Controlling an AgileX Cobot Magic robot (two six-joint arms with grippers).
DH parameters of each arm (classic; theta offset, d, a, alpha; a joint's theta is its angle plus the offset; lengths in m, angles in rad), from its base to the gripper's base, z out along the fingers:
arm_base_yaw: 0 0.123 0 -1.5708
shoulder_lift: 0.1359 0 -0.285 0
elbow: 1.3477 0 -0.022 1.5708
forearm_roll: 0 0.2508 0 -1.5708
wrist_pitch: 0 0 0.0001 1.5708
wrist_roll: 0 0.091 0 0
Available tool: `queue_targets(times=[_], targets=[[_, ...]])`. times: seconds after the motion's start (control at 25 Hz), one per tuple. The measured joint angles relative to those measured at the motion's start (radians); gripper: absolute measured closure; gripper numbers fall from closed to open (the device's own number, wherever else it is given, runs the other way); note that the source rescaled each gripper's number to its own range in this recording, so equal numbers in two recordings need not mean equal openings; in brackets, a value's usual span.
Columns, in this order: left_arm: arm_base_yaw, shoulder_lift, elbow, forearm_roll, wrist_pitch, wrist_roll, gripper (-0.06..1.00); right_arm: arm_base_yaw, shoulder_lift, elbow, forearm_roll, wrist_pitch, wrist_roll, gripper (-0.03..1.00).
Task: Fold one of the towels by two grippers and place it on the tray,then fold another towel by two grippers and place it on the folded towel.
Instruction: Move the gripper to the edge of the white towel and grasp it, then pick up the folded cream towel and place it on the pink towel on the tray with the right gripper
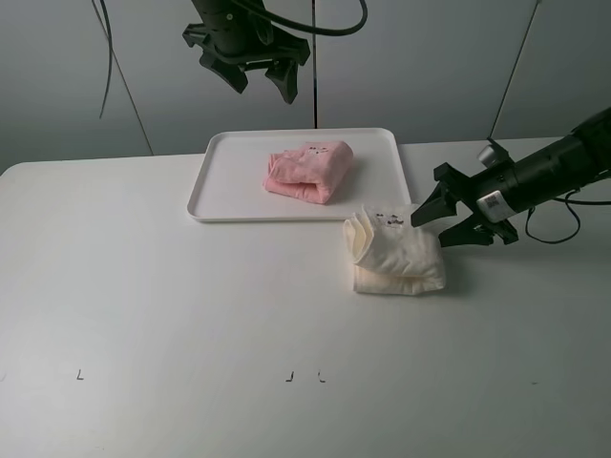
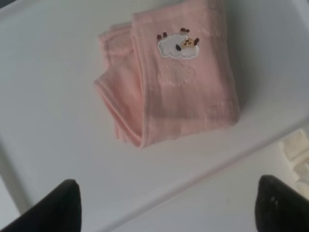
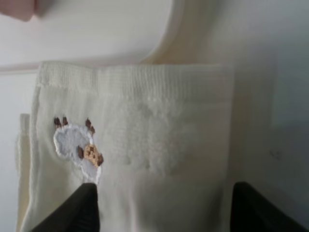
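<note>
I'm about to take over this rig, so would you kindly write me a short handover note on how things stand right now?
Left gripper: open, empty, raised above the far edge of the tray.
Right gripper: jaws spread at the right edge of the cream towel; no firm grip is visible yet.
Pink towel: folded, lying on the tray.
Cream towel: folded, on the table just in front of the tray's near right corner.
Done: the pink towel is folded and placed; the cream towel is folded.
Left: lift the cream towel and set it on the pink towel.
</note>
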Motion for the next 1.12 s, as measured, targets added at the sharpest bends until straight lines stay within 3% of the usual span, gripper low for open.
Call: queue_targets(times=[0.2, 0.32, 0.52, 0.92, 1.12], targets=[[0.0, 0.0, 0.0, 0.005, 0.0, 0.0, 0.02, 0.047, 0.0, -0.002, -0.011, -0.035, 0.0, 0.31], [0.0, 0.0, 0.0, 0.0, 0.0, 0.0, 0.02, 0.056, 0.013, -0.002, -0.031, -0.044, 0.008, 0.39], [0.0, 0.0, 0.0, 0.0, 0.0, 0.0, 0.02, 0.056, 0.019, -0.002, -0.045, -0.051, -0.006, 0.88], [0.0, -0.033, 0.044, -0.036, -0.002, -0.009, 0.02, 0.056, -0.014, -0.002, -0.051, 0.015, -0.047, 0.89], [0.0, -0.168, 0.353, 0.036, -0.049, -0.067, 0.02, 0.059, -0.088, -0.006, -0.053, 0.037, -0.05, 0.89]])
